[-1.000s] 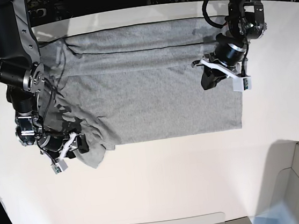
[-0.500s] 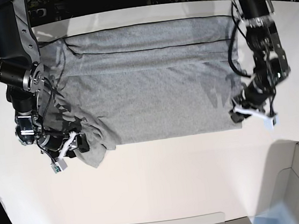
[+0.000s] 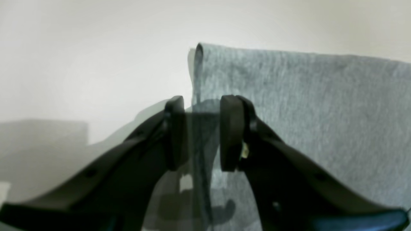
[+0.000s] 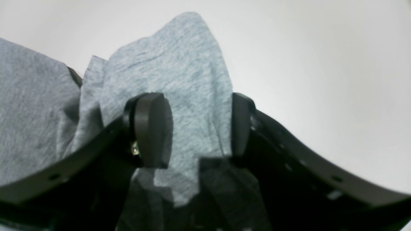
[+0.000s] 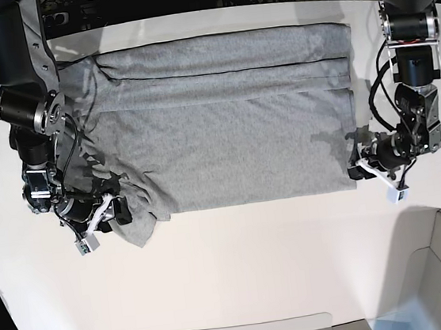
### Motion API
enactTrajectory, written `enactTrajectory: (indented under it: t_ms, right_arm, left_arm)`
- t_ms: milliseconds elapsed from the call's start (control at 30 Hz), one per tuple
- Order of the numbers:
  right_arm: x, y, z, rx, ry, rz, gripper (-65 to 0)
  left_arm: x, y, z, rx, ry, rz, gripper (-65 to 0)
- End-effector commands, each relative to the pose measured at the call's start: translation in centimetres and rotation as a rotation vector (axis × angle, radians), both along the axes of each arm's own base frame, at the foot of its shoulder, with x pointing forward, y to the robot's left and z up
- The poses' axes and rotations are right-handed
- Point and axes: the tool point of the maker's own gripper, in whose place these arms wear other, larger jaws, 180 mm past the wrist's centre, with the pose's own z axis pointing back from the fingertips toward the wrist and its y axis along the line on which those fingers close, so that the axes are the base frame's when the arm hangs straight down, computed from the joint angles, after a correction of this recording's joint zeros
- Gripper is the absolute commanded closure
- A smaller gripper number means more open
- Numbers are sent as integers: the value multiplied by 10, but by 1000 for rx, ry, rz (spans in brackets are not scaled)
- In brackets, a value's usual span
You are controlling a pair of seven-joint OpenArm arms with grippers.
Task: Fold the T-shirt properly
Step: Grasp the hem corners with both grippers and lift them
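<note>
T-shirt (image 5: 226, 144) of soft, heather-grey cloth is lying in long folds on the smooth white tabletop (image 5: 240, 266), the left claw (image 5: 377, 179) and right claw (image 5: 104, 226) both standing open at its edges.

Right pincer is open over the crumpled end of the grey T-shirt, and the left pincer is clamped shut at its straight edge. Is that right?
Not quite: the left wrist view shows the left pincer open at the T-shirt's straight edge, not clamped shut. The rest stands.
</note>
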Motion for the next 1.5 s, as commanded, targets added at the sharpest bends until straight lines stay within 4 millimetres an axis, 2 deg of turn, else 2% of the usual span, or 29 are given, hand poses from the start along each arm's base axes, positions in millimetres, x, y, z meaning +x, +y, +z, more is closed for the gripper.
enactTrajectory:
  t_ms: [0, 267, 333, 433, 567, 600, 700, 833, 933, 1033, 1200, 1300, 1467]
  right_arm:
    - [-13, -9, -14, -77, 84, 37, -314]
    - [-14, -8, -15, -76, 85, 38, -314]
    - [-14, -6, -15, -74, 85, 40, -314]
    - [-14, -4, -16, -73, 86, 43, -314]
    - [-13, -2, -15, -73, 85, 47, -302]
    - [-13, 3, -16, -67, 84, 53, -284]
    - [-10, 8, -13, -62, 78, 58, -174]
    - [0, 9, -3, -60, 47, 56, -5]
    - [11, 18, 8, -66, 6, 68, 0]
    - [26, 18, 26, -82, -58, 64, 0]
    - [49, 6, 48, -152, -148, -18, 0]
    - [52, 4, 53, -158, -162, -19, 0]
    - [54, 1, 58, -157, -183, -30, 0]
  left_arm:
    - [19, 3, 23, -6, -82, 5, -202]
    - [11, -12, 8, 17, -50, -55, -202]
    - [11, -22, 5, 9, -47, -68, -203]
    - [13, -25, 4, 3, -59, -61, -202]
    - [3, -21, -12, -7, -9, -37, -175]
    - [0, -20, -17, -12, 2, -28, -147]
    - [-2, -21, -26, -25, 5, 1, -16]
    - [-4, -21, -29, -29, 11, 4, 0]
    - [-2, -19, -27, -32, 1, 17, 0]
    - [-1, -18, -25, -32, -2, 21, 0]
    - [21, -8, 0, -60, -63, 69, 0]
    - [21, -8, 0, -62, -63, 71, 0]
    - [31, -20, 23, -50, -109, 11, 0]
